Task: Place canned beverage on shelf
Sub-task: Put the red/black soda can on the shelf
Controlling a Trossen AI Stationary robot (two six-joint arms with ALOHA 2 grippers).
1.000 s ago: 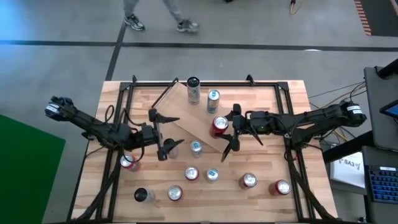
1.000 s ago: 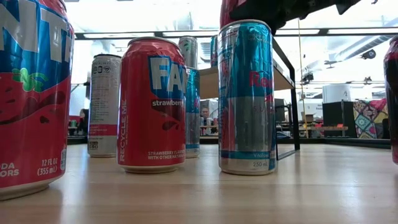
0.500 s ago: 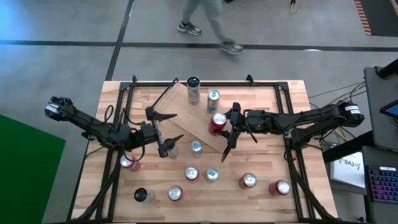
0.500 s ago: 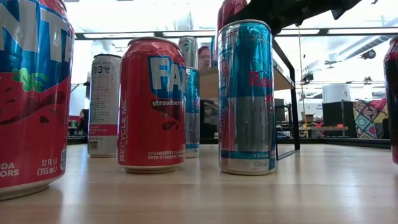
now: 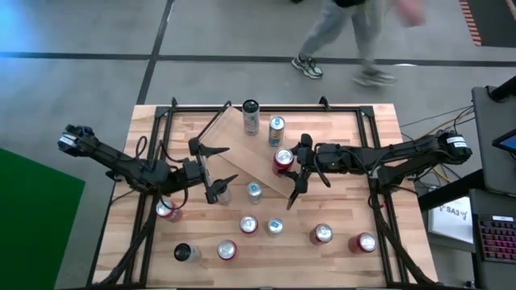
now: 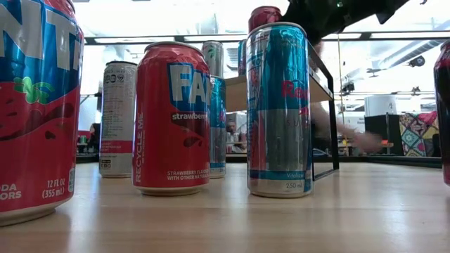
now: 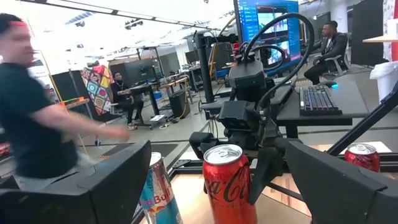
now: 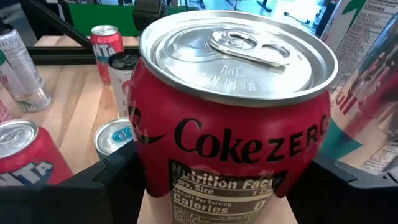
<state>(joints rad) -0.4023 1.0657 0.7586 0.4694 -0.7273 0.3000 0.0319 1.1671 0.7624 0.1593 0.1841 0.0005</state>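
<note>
**Coke Zero can gripped over the shelf's near edge, not yet released**

The right gripper pinches the Coke Zero can: in the right wrist view its two dark fingers press on either side of the red can's lower body. From above, the can sits over the shelf, near the plank's 4 o'clock edge, at roughly the centre of the tabletop. In the low view the can's top shows above the plank, but whether its base already rests on the wood I cannot tell.

The left gripper waits at about 9 o'clock from the shelf, fingers spread wide and holding nothing, looking across at the can.

Two cans already stand on the shelf, a dark-topped can at 12 o'clock and a blue-and-silver can just beside it. Further cans stand on the table toward 6 o'clock, among them a Fanta strawberry can and a Red Bull can.

Risks, as I judge them: the can is close to the plank's edge, so letting go with part of the base overhanging could tip it onto the table cans below. Opening the fingers while the can hangs above the wood could make it drop and topple. A sideways withdrawal could drag the can or nudge the blue-and-silver neighbour.
</note>
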